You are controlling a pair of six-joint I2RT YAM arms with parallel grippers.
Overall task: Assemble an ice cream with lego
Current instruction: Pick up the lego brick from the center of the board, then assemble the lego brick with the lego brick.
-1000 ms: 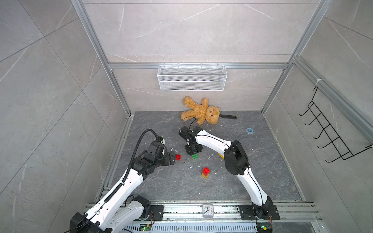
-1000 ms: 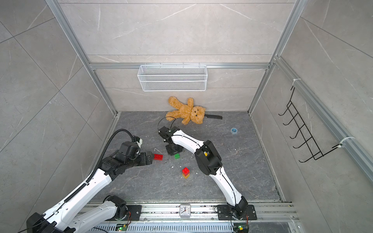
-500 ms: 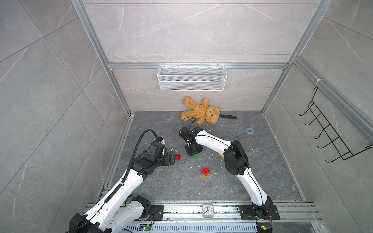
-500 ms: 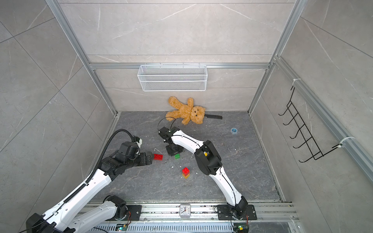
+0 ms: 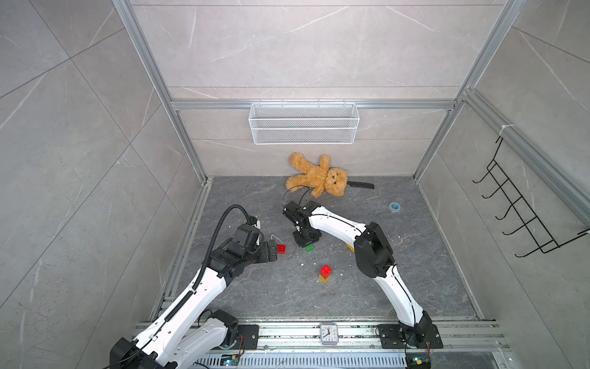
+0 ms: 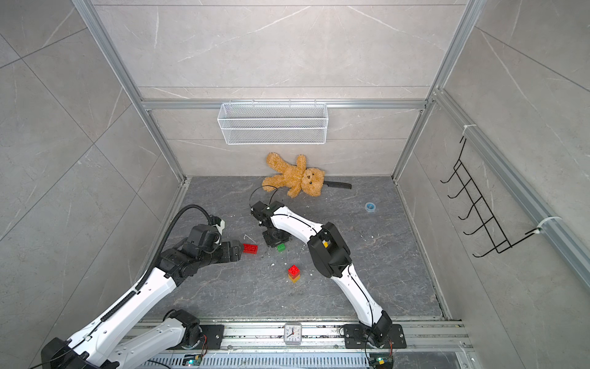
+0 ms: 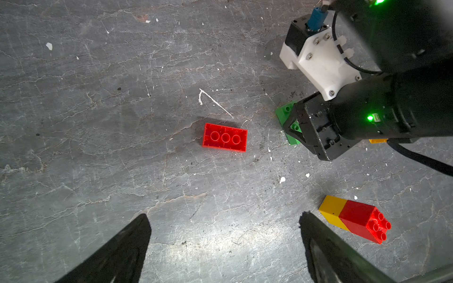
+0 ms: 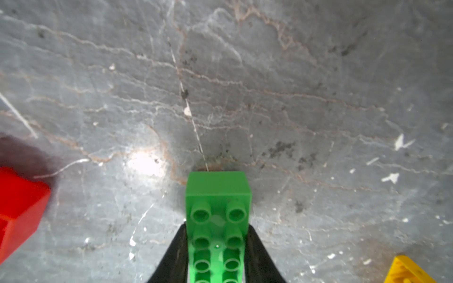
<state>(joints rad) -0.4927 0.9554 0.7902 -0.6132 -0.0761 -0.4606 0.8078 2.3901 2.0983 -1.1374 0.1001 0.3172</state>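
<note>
The long green brick (image 8: 218, 220) lies studs-up with its far end down at the grey floor. My right gripper (image 8: 217, 227) is shut on it, a black finger pressed to each long side; both top views show only its tip (image 5: 309, 248) past the gripper (image 5: 306, 241). A red brick (image 7: 224, 137) lies hollow side up just ahead of my left gripper (image 7: 224, 218), which is open and holds nothing. A red brick on a square yellow one forms a short stack (image 5: 325, 273) nearer the front. Another yellow brick (image 8: 409, 270) peeks out beside the right arm.
A teddy bear (image 5: 316, 177) and a black-handled knife (image 5: 360, 184) lie at the back wall under a white wire basket (image 5: 303, 127). A small blue ring (image 5: 395, 207) sits at the back right. A clock (image 5: 329, 333) stands on the front rail.
</note>
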